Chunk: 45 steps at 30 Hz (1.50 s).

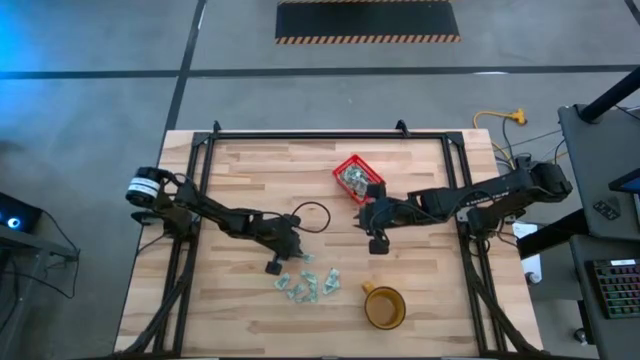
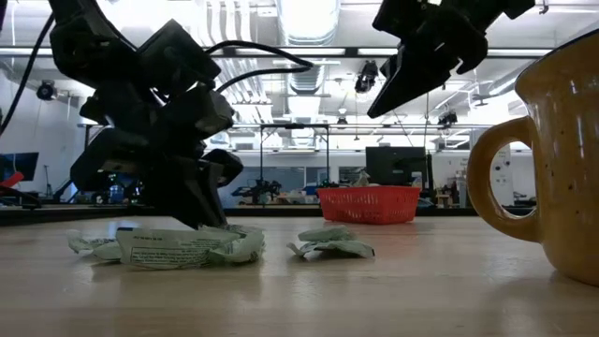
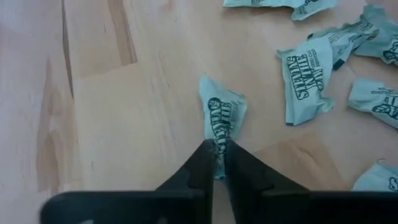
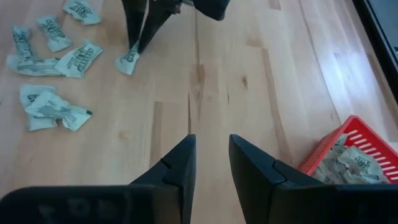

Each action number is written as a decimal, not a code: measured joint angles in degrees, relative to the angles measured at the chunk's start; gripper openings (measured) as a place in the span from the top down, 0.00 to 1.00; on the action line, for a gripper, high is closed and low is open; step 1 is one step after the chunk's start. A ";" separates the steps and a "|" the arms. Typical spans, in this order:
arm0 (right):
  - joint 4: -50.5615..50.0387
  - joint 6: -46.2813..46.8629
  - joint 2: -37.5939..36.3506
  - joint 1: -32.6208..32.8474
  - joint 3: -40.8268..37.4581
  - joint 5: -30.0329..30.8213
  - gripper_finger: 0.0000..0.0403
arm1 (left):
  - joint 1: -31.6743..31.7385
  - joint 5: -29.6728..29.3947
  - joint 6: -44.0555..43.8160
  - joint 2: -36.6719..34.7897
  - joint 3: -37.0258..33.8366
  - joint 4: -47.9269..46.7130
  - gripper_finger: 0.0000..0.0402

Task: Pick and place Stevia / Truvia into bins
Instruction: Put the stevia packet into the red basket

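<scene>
Several pale green and white Stevia sachets (image 1: pixel 305 287) lie crumpled in a loose heap on the wooden table, near its front middle; they also show in the low view (image 2: pixel 192 247). My left gripper (image 3: pixel 217 149) stands at the heap's far edge, shut on one sachet (image 3: pixel 222 115). The red basket (image 1: pixel 358 178) sits toward the far edge and has sachets (image 4: pixel 348 163) inside. My right gripper (image 4: pixel 211 155) is open, raised above bare wood between the basket (image 4: pixel 348 146) and the heap, touching nothing. My left gripper pinches one sachet between its two fingertips (image 3: pixel 205 158) by a narrow end (image 3: pixel 218 144), coming from above and pointing steeply down. The sachet (image 4: pixel 128 61) is held at the fingertips; whether its lower end touches the table, I cannot tell.
An amber-brown cup with a handle (image 1: pixel 385 308) stands near the front edge, right of the heap, and looms at the right of the low view (image 2: pixel 552 159). A black cable loop (image 1: pixel 313 215) sticks out in the air from my left arm. A black frame (image 1: pixel 300 135) borders the table.
</scene>
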 joint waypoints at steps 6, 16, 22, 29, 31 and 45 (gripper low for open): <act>-0.47 1.42 0.00 0.12 -0.81 0.01 0.78 | 0.13 -7.93 2.92 -2.02 1.29 0.03 0.97; -8.92 9.54 -0.30 0.11 -2.88 3.65 0.82 | 3.60 -24.04 13.76 -2.18 6.46 10.22 0.97; -8.29 11.06 -0.44 0.13 -5.01 4.66 0.82 | 10.19 -23.88 13.65 -2.11 10.98 11.52 0.97; -5.74 10.99 -0.44 0.13 -6.73 4.70 0.81 | 17.09 -16.49 9.73 1.05 18.08 10.74 0.97; -5.61 10.95 -0.44 0.27 -6.79 4.70 0.81 | 18.46 -15.82 8.65 3.80 21.13 10.19 0.97; -5.42 10.01 -0.49 2.63 -6.82 4.70 0.81 | 22.91 -16.77 4.15 17.65 41.57 -12.49 0.97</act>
